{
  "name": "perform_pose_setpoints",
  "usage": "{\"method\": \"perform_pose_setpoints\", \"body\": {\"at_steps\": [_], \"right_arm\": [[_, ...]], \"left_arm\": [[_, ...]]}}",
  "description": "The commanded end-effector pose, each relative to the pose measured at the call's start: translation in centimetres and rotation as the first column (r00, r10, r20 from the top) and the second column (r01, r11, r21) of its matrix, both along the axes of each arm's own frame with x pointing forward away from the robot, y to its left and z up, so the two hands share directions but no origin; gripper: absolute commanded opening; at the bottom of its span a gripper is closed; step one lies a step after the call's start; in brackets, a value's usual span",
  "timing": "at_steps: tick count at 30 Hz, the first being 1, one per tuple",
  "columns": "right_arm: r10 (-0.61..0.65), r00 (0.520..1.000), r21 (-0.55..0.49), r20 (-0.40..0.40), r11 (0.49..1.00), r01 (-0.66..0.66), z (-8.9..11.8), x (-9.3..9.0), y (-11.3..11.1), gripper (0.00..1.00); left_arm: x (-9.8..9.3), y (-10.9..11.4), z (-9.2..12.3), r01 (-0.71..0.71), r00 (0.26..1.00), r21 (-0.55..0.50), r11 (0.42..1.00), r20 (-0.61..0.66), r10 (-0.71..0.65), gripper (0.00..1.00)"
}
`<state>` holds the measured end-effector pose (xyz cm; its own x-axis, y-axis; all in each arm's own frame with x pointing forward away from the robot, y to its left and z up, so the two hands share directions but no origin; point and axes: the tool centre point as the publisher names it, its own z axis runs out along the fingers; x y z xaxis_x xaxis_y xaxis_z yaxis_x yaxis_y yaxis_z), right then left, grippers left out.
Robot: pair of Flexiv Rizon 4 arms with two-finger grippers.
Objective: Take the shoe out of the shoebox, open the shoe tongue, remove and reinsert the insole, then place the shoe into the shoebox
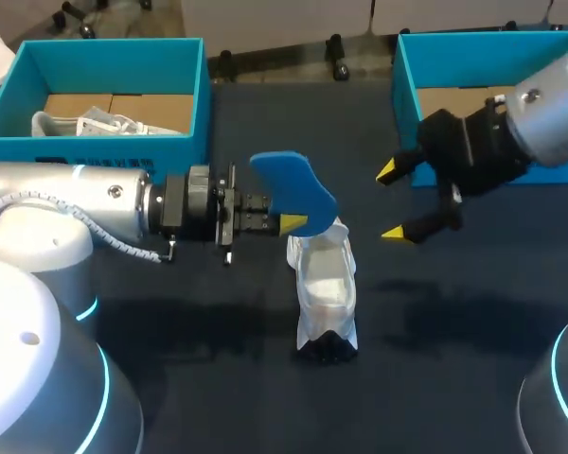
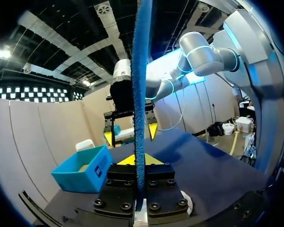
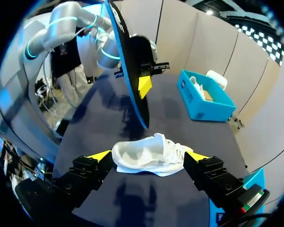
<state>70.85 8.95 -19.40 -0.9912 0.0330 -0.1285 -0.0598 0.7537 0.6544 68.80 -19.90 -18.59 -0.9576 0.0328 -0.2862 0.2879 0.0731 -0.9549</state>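
Observation:
A white shoe (image 1: 326, 288) lies on the dark table (image 1: 218, 378) at its middle, toe toward the back; it also shows ahead of my right gripper as the shoe (image 3: 149, 154). My left gripper (image 1: 293, 224) is shut on a blue insole (image 1: 296, 189), held on edge well above the shoe. In the left wrist view the insole (image 2: 142, 94) stands upright between the pinched fingers. My right gripper (image 1: 395, 201) hangs open to the right of the shoe, nothing between its fingers. The insole (image 3: 128, 66) rises beyond the shoe.
A teal shoebox (image 1: 104, 57) at the back left holds another white shoe (image 1: 85, 123). A second teal shoebox (image 1: 412, 66) stands at the back right, partly behind my right arm.

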Motion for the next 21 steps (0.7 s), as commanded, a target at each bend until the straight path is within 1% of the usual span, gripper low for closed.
{"method": "perform_pose_setpoints", "body": {"at_steps": [1,5,7,9,11,14,21], "right_arm": [[-0.007,1.000,-0.063,-0.005,0.998,0.006,-0.2,0.1,0.8,1.00],[-0.007,1.000,-0.075,-0.015,0.997,0.006,-1.4,-0.1,0.4,1.00],[-0.013,1.000,-0.098,-0.021,0.995,0.011,-2.0,-0.2,0.4,1.00],[-0.022,0.999,-0.102,-0.026,0.995,0.019,-2.5,-0.3,0.3,1.00],[-0.056,0.998,-0.127,-0.042,0.991,0.051,-3.1,-0.4,0.3,1.00],[-0.059,0.997,-0.149,-0.050,0.987,0.051,-3.7,-0.5,0.5,1.00],[-0.058,0.996,-0.141,-0.060,0.989,0.049,-5.0,-0.6,0.9,1.00]], "left_arm": [[-0.8,-0.1,0.1,-0.018,1.000,-0.005,1.000,0.007,0.018,0.00],[-1.4,-0.2,-0.1,-0.032,0.999,-0.024,0.999,0.016,0.032,0.00],[-1.8,-0.2,-0.4,-0.031,0.999,-0.045,0.999,0.028,0.032,0.00],[-2.0,-0.2,-0.8,-0.042,0.999,-0.048,0.998,0.028,0.043,0.00],[-2.2,-0.2,-1.2,-0.048,0.999,-0.047,0.998,0.020,0.049,0.00],[-2.4,-0.2,-1.5,-0.054,0.998,-0.044,0.998,0.013,0.055,0.00],[-2.7,-0.6,-1.8,-0.061,0.998,-0.035,0.998,0.014,0.061,0.00]]}}
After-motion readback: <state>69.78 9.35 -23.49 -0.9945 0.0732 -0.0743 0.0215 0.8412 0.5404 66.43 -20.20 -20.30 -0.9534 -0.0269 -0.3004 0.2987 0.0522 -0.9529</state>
